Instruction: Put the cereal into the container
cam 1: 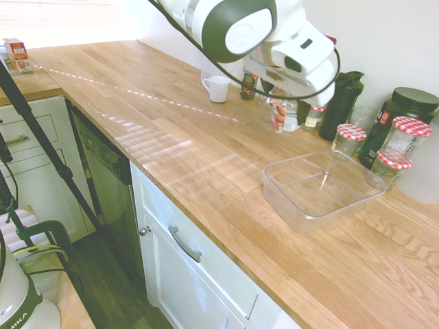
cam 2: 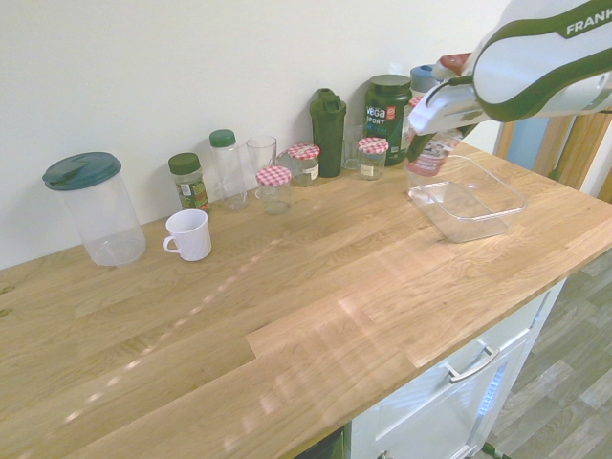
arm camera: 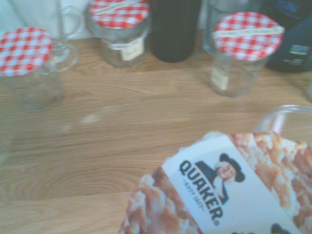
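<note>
The cereal [cam 1: 286, 115] is a small white cup with orange and brown print, and my gripper [cam 1: 281, 101] is shut on it. It hangs well above the counter by the far corner of the container [cam 1: 276, 186], a wide, shallow, clear tub. From the other side, the cereal [cam 2: 435, 153] sits under the gripper [cam 2: 428, 136] at the back left edge of the container [cam 2: 432, 215]. Up close in the wrist view, the cereal [arm camera: 229, 190] shows a Quaker label, with the container's rim [arm camera: 287, 114] beside it.
Glass jars with red-checked lids [cam 1: 351, 137] [cam 1: 405, 137] [cam 2: 274, 186] line the wall behind the tub, with a black bottle [cam 1: 346, 103] and a dark green tub [cam 1: 405, 110]. A white mug [cam 2: 188, 234] and a clear pitcher [cam 2: 96, 206] stand further along.
</note>
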Controlling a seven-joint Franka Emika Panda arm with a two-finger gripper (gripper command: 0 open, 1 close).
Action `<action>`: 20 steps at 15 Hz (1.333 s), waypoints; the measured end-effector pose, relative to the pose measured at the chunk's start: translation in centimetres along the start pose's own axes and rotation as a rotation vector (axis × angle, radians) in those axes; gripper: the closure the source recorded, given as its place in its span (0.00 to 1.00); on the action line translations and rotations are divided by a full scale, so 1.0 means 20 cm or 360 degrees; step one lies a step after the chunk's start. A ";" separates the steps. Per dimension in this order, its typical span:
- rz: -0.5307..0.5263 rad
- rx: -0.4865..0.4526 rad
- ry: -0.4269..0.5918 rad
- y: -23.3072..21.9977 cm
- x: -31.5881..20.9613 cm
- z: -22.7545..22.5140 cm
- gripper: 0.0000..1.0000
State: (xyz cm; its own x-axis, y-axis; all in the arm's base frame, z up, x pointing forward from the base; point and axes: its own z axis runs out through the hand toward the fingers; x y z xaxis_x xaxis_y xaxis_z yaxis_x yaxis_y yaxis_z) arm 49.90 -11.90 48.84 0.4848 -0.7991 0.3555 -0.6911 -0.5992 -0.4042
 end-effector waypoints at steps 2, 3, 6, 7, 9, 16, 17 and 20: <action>0.0078 -0.0054 0.0014 0.16 0.11 0.12 1.00; 0.0114 -0.0073 0.0019 0.23 0.16 0.20 1.00; 0.0174 -0.0122 0.0009 0.33 0.25 0.41 1.00; 0.0190 -0.0143 -0.0001 0.35 0.27 0.48 1.00; 0.0208 -0.0188 -0.0019 0.39 0.31 0.60 1.00; 0.0246 -0.0269 -0.0148 0.38 0.37 0.78 0.00; 0.0247 -0.0272 -0.0157 0.37 0.38 0.77 0.00; 0.0247 -0.0273 -0.0160 0.37 0.38 0.78 0.00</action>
State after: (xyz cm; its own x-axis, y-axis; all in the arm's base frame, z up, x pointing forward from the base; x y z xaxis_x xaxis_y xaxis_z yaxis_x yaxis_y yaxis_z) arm 56.71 -23.13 35.44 0.4110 -0.8868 0.2114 -0.8381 -0.4588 -0.2951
